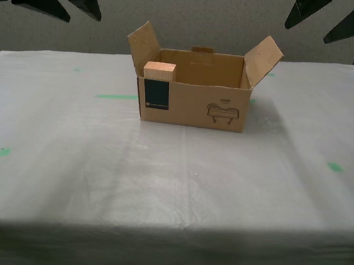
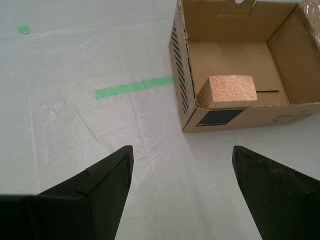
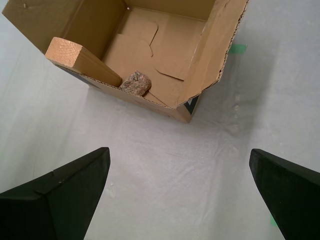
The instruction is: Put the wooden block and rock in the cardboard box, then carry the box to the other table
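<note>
Wooden block (image 1: pixel 160 71) and rock (image 3: pixel 135 83) inside cardboard box (image 1: pixel 192 105); box resting on wrinkled green-taped table (image 1: pixel 158 187). First gripper (image 3: pixel 180 185) and second gripper (image 2: pixel 182 172) jaws apart, empty, clear of box. Judged complete.

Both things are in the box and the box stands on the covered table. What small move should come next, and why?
Probably nothing more than backing both arms away. The block and rock lie inside the box, which sits on the wrinkled table with green tape marks. My first end effector and second end effector are open, clear of it.
</note>
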`<state>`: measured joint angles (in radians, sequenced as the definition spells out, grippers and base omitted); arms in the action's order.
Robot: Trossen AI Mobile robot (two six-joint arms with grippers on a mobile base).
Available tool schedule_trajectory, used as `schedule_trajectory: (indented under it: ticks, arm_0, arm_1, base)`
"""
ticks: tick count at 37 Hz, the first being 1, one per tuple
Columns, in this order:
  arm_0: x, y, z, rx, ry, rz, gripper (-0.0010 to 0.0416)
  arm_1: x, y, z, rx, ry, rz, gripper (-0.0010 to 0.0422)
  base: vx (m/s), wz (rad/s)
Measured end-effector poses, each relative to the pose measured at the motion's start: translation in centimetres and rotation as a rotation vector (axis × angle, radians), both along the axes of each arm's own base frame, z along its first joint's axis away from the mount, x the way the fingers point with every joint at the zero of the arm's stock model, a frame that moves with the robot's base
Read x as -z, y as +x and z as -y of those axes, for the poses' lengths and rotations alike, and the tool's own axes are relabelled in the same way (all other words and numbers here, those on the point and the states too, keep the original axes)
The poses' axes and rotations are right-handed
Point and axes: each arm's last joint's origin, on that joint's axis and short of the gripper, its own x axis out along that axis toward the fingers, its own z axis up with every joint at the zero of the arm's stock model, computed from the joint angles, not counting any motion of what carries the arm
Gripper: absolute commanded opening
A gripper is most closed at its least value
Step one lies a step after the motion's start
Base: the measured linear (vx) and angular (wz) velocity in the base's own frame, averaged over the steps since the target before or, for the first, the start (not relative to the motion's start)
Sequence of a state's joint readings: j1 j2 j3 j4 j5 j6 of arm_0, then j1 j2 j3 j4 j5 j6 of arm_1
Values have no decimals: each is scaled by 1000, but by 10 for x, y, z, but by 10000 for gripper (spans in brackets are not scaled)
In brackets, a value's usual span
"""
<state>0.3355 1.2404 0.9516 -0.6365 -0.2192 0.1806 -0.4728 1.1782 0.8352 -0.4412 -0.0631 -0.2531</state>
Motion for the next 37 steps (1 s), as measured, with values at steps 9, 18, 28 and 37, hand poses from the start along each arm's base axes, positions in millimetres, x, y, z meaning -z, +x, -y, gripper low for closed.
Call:
schedule_trajectory:
  ticks: [9, 18, 28, 37]
  arm_0:
    - [0, 0, 0, 0, 0, 0, 389]
    - [0, 0, 0, 0, 0, 0, 389]
    - [0, 0, 0, 0, 0, 0, 390]
    - [0, 0, 0, 0, 0, 0, 390]
  arm_1:
    - [0, 0, 0, 0, 0, 0, 268]
    - [0, 0, 0, 0, 0, 0, 268]
    - [0, 0, 0, 0, 0, 0, 268]
    - [0, 0, 0, 0, 0, 0, 268]
  base:
    - [0, 0]
    - [0, 0]
    - [0, 0]
    - [0, 0]
